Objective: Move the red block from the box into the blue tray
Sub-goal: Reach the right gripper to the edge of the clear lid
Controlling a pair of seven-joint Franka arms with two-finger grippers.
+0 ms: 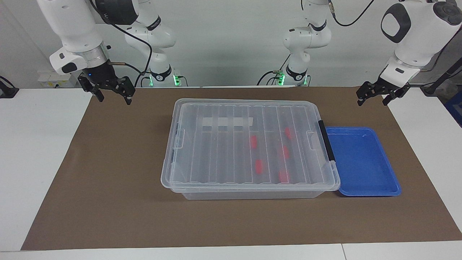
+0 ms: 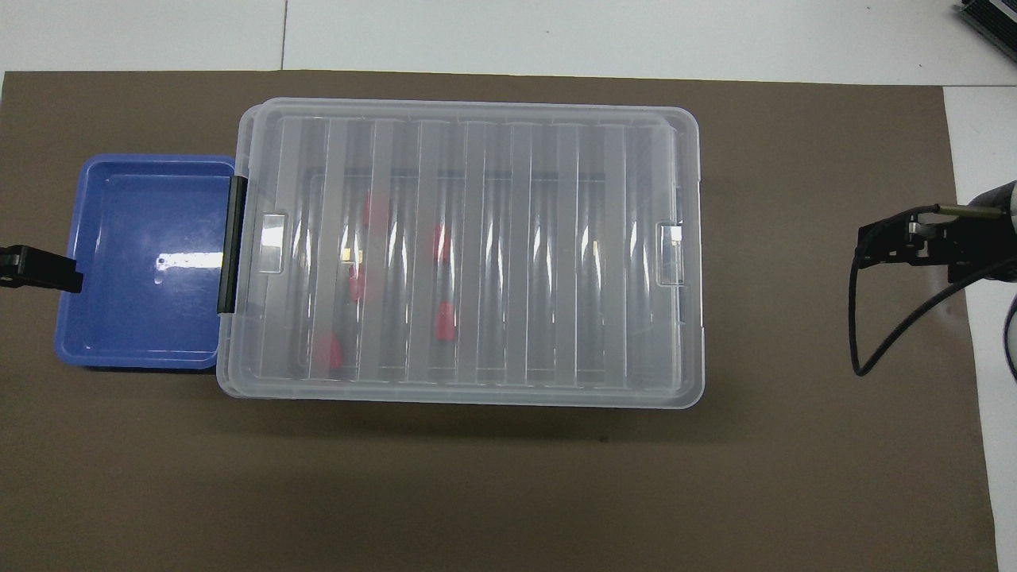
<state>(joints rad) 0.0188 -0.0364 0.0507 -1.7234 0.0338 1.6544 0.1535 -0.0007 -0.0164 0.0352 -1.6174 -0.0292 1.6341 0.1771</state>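
The box (image 1: 216, 151) is a clear bin with its ribbed lid shut, in the middle of the brown mat; it also shows in the overhead view (image 2: 508, 254). Several red blocks lie inside it, toward the latch end, such as one (image 1: 253, 142) and another (image 1: 284, 176). The blue tray (image 1: 361, 162) stands empty against the box's black latch (image 1: 326, 141), toward the left arm's end. My left gripper (image 1: 371, 98) is open, raised over the mat near the tray's outer rim; one of its fingers (image 2: 40, 268) shows overhead. My right gripper (image 1: 113, 96) is open, raised over the mat's right-arm end.
The brown mat (image 1: 108, 173) covers most of the white table (image 1: 36, 144). A black cable (image 2: 874, 334) hangs from the right wrist. Bare mat lies between the box and the right gripper and along the box's long sides.
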